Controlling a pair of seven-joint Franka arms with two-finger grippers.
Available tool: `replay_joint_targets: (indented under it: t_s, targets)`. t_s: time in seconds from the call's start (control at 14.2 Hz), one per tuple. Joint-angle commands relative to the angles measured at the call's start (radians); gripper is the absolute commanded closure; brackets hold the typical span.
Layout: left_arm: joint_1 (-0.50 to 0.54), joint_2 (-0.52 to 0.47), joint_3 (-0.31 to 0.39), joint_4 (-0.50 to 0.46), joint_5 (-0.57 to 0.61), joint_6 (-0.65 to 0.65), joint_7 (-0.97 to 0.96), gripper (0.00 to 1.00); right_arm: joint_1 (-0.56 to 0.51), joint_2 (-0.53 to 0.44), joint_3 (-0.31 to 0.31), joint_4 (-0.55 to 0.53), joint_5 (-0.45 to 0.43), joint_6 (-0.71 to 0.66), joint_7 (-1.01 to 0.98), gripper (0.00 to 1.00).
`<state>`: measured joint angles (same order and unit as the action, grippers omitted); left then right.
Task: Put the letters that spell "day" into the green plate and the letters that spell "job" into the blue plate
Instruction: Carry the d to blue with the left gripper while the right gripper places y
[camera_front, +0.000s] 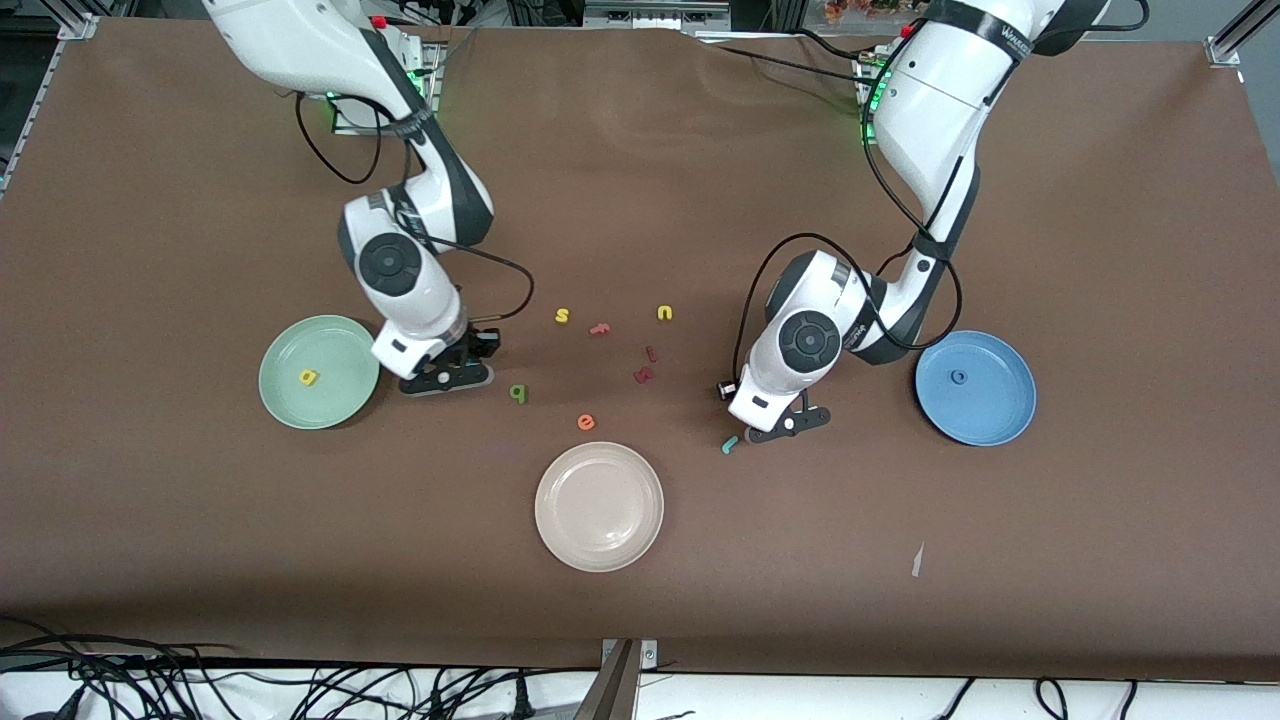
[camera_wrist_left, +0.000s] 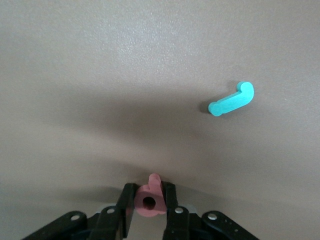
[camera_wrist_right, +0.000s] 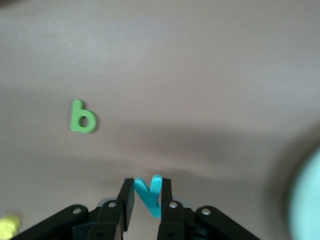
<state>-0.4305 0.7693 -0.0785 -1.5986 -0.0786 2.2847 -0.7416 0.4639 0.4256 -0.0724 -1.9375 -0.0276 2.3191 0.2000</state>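
**Both grippers closed on a foam letter, low over the brown table**

The left gripper (camera_wrist_left: 149, 202) is closed on the salmon-red foam letter "b" (camera_wrist_left: 149, 199), low over the brown table (camera_front: 1100, 250) between the cream-white round plate (camera_front: 599, 506) and the round medium-blue plate (camera_front: 975, 388); the letter sits between the two black fingers (camera_wrist_left: 171, 200) and its hole is visible in the left wrist view; the teal hook-shaped foam letter "j" (camera_front: 730, 444) lies flat on the table just beside this gripper, not touched by it; the small blue foam ring "o" (camera_front: 958, 377) lies already in the blue plate, near its middle.

The right gripper (camera_wrist_right: 148, 197) is closed on the teal foam letter "y" (camera_wrist_right: 149, 194), which stands pinched between its fingers; this gripper is low over the table just beside the round pale mint-green plate (camera_front: 318, 371), toward the middle of the table from it; the yellow foam letter "a" (camera_front: 309, 377) lies in the green plate; the dark green foam letter "d" (camera_front: 518, 393) lies flat on the table near the right gripper, apart from it.

Other letters lie loose in the middle of the table: a yellow "s" (camera_front: 562, 316), a salmon "f" (camera_front: 599, 328), a yellow "u" (camera_front: 665, 313), two dark red letters (camera_front: 645, 374) and an orange "e" (camera_front: 586, 422); the "e" lies close to the rim of the cream-white plate, which is nearer to the front camera than all the letters.
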Motion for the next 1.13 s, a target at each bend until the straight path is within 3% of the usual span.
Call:
replay_joint_targets:
  t_s: [0.0, 0.21, 0.35, 0.57, 0.85, 0.92, 0.99, 1.06]
  targets:
    - [-0.013, 0.012, 0.011, 0.019, -0.023, 0.003, 0.002, 0.91, -0.001, -0.111, -0.110, 0.003, -0.011, -0.162, -0.187, 1.00]
    - [0.050, -0.045, 0.011, 0.037, -0.006, -0.119, 0.068, 0.95, -0.002, -0.130, -0.283, -0.036, 0.009, -0.162, -0.498, 1.00]
    - [0.116, -0.108, 0.012, 0.031, -0.015, -0.250, 0.290, 0.95, -0.005, -0.140, -0.346, -0.118, 0.020, -0.121, -0.573, 1.00]
    - [0.235, -0.175, 0.012, 0.010, -0.006, -0.382, 0.546, 0.95, -0.005, -0.166, -0.360, -0.294, 0.028, 0.088, -0.588, 1.00]
    - [0.341, -0.255, 0.012, -0.112, 0.091, -0.375, 0.755, 0.94, -0.007, -0.140, -0.360, -0.388, 0.035, 0.253, -0.585, 0.98]
    - [0.373, -0.266, 0.012, -0.132, 0.092, -0.364, 0.813, 0.94, -0.008, -0.130, -0.360, -0.387, 0.035, 0.256, -0.585, 0.82]
    - [0.404, -0.281, 0.012, -0.167, 0.092, -0.331, 0.867, 0.94, -0.008, -0.125, -0.360, -0.386, 0.041, 0.256, -0.577, 0.45]
    - [0.429, -0.298, 0.012, -0.216, 0.092, -0.280, 0.905, 0.94, -0.008, -0.123, -0.359, -0.386, 0.058, 0.255, -0.573, 0.01]
